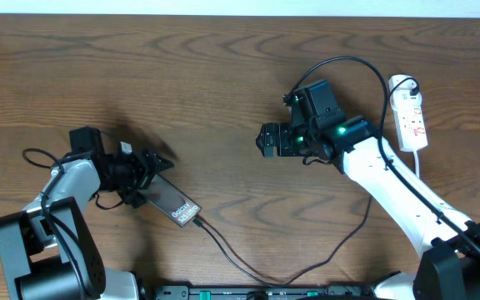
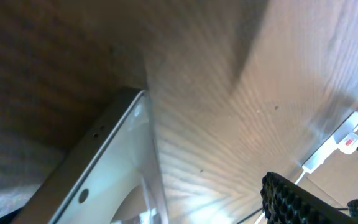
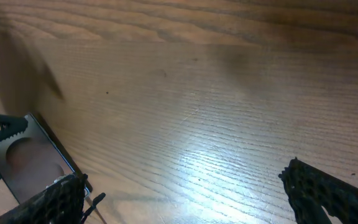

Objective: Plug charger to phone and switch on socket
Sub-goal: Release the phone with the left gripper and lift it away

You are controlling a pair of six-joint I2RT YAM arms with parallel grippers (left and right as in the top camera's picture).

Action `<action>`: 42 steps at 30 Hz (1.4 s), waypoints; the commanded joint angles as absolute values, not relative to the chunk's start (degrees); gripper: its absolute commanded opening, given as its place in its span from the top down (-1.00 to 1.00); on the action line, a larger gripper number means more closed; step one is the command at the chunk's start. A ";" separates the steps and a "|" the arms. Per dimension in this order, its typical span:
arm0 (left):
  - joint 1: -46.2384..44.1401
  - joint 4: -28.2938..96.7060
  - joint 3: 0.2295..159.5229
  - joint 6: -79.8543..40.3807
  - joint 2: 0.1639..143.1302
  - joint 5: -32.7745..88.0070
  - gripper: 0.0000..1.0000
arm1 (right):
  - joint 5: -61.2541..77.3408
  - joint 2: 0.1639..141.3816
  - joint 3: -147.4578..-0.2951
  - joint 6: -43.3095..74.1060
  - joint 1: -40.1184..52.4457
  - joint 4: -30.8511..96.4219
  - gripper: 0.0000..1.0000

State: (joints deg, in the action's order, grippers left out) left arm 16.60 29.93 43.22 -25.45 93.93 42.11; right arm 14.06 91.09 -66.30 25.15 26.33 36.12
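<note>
The phone (image 1: 172, 200) lies flat on the wood at the left, its white lettering at the lower-right end. My left gripper (image 1: 151, 172) stands open over the phone's upper-left end. In the left wrist view the phone (image 2: 114, 171) fills the lower left, well apart from the one finger (image 2: 294, 200) that shows. The charger (image 1: 248, 273), a thin black cable, runs from the phone's lettered end along the front edge; its tip (image 3: 94, 200) sits at the phone's corner, and I cannot tell if it is seated. My right gripper (image 1: 267, 140) (image 3: 185, 199) hangs open and empty over bare wood. The socket (image 1: 412, 117) lies at the far right.
The table is bare brown wood. The white socket strip with its red marking (image 2: 348, 135) shows far off in the left wrist view. A thick black arm cable (image 1: 348, 60) loops above the right arm near the socket. The left arm's base (image 1: 48, 250) fills the lower-left corner.
</note>
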 commanded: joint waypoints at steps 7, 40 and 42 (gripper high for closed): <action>16.53 32.84 41.45 -24.84 95.48 35.90 -0.70 | 13.58 90.32 -66.96 24.56 26.63 36.10 -0.98; 16.53 36.40 41.52 -24.86 95.46 30.72 -0.71 | 13.58 90.32 -66.96 24.56 26.61 36.05 -0.98; 16.53 36.56 41.52 -24.86 95.46 30.74 -0.71 | 13.58 90.32 -66.96 24.56 26.63 36.05 -0.99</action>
